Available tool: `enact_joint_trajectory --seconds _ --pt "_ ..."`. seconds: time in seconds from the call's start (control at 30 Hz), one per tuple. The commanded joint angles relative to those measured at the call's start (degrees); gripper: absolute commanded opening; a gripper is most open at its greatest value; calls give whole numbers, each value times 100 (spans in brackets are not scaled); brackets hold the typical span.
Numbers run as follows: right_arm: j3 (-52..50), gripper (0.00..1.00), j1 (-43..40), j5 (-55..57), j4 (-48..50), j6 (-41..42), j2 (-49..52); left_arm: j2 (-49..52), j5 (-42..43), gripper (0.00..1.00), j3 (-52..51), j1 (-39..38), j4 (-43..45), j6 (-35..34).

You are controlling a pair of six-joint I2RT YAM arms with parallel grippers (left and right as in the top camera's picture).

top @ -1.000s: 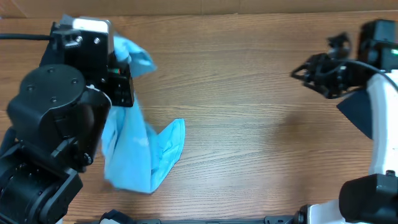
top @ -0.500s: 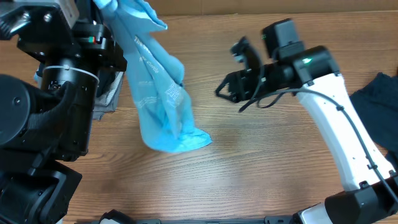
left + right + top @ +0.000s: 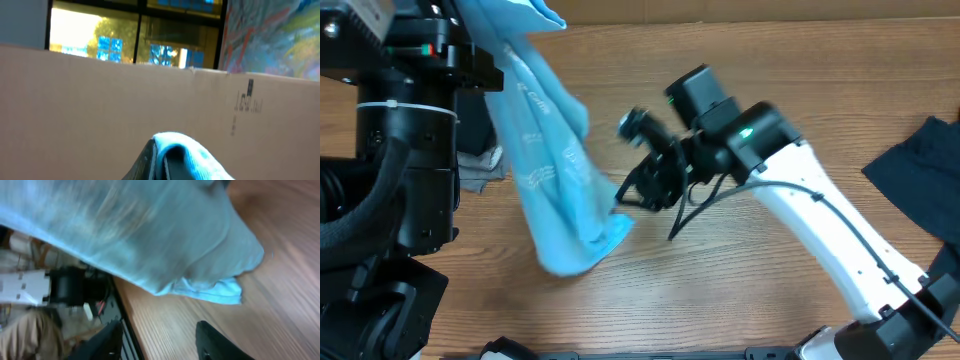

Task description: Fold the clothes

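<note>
Start at the far left of the overhead view: your left arm [image 3: 405, 150] stands tall and black, just to the left of the light blue T-shirt [image 3: 555, 170]. Its left gripper [image 3: 162, 162] is pinched together on the top edge of that shirt; in the left wrist view a fold of blue cloth bulges out between the dark fingers, with a cardboard wall [image 3: 150, 95] behind it. Between the arm and the shirt you can see a grey garment [image 3: 480, 172] lying on the table [image 3: 740, 300], partly hidden, with something black just above it that is too covered to name.

The light blue T-shirt hangs from the raised grip as a long, bunched strip with pale print running down it. Its lower end hangs in the air above the wood.

Just right of the shirt's lower end sits your right gripper [image 3: 159, 330], carried on the white right arm [image 3: 820, 230]. Its fingers [image 3: 107, 342] stand apart with only bare table between them, and the shirt's hem lies close in front, not touched.

Well to the right of the shirt, at the table's edge, lies a dark navy garment [image 3: 915, 185], flat and apart from both arms
</note>
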Motion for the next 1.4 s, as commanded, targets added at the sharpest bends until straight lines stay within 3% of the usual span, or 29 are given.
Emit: enact_joint_trajectory --seconds 0.0,0.13,0.37,0.5,0.57,0.67,0.77,0.9,0.97,1.13,1.2,1.37 --pt "-238 56 442 -190 345 -293 -151 -55 -140 7 92 24 260 151" --pt "-470 65 848 -107 890 -291 -151 -52 -140 8 92 24 498 177" --pt "-503 64 1110 280 1141 138 -151 -52 -138 10 94 22 898 387" --pt "-503 59 1108 1169 1034 922 -151 -33 -144 15 92 20 350 442" --pt "-505 66 1108 1563 975 1167 -151 20 -302 22 92 20 -308 511" --pt "-505 70 1075 2745 872 2105 -151 166 -514 45 92 22 -1589 514" --pt "-505 76 820 3707 671 3305 -151 435 -468 56 92 22 -3056 245" --pt "-505 75 -2 3657 409 4448 -151 997 -105 66 92 20 -4533 -31" --pt "-505 75 -448 3261 380 4516 -151 1270 203 98 90 20 -4885 -22" --pt "-503 71 -1443 2238 334 4325 -153 1895 975 100 90 31 -5335 144" --pt "-503 71 -1690 2201 223 4317 -153 2151 960 91 90 52 -5578 149" --pt "-503 71 -2092 2162 15 3960 -155 3176 846 90 85 116 -6520 79"
